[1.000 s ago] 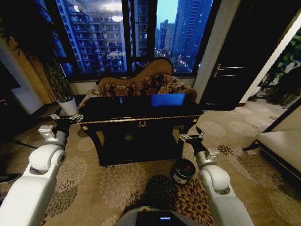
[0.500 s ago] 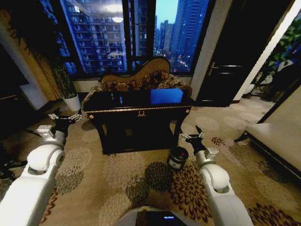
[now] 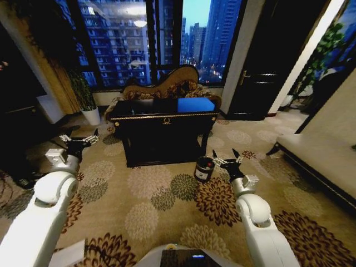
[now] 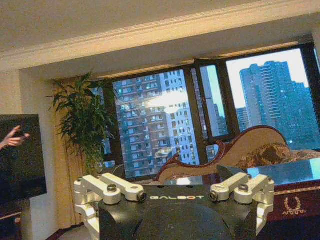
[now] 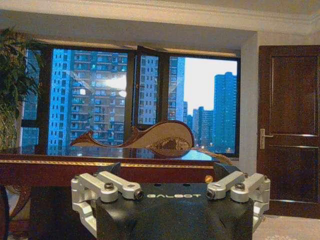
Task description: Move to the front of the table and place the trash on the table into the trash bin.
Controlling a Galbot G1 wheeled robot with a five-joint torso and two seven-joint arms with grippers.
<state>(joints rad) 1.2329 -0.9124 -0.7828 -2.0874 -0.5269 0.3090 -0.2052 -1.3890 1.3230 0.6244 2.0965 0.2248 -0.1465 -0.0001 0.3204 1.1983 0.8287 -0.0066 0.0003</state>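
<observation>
1. Small dark round cylindrical trash bin (image 3: 204,168) with a pale label on its side: stands upright on the patterned floral carpet (image 3: 150,194), near the right front corner of the bench, open mouth up. A red patch shows inside; contents otherwise too dim to tell.
2. Large glossy black rectangular bench (image 3: 164,119) with gold trim, a gold emblem on its front edge and a lower shelf: long axis runs across the head view, front edge facing the robot, well apart from it. A bright blue reflection lies on the right part of its top. No litter can be made out on the top at this range.
3. Patterned brown-gold curved-back sofa (image 3: 166,88): just behind the bench, before the dark windows.
4. White plant pot (image 3: 91,115): on the floor beyond the left end of the bench.
5. Left tool (image 3: 78,139): held well above the carpet, higher than the bench top, left of the bench, fingers apart, holding nothing.
6. Right tool (image 3: 227,159): held a little above bench-top height, just right of the trash bin in the head view, fingers apart, holding nothing.
</observation>
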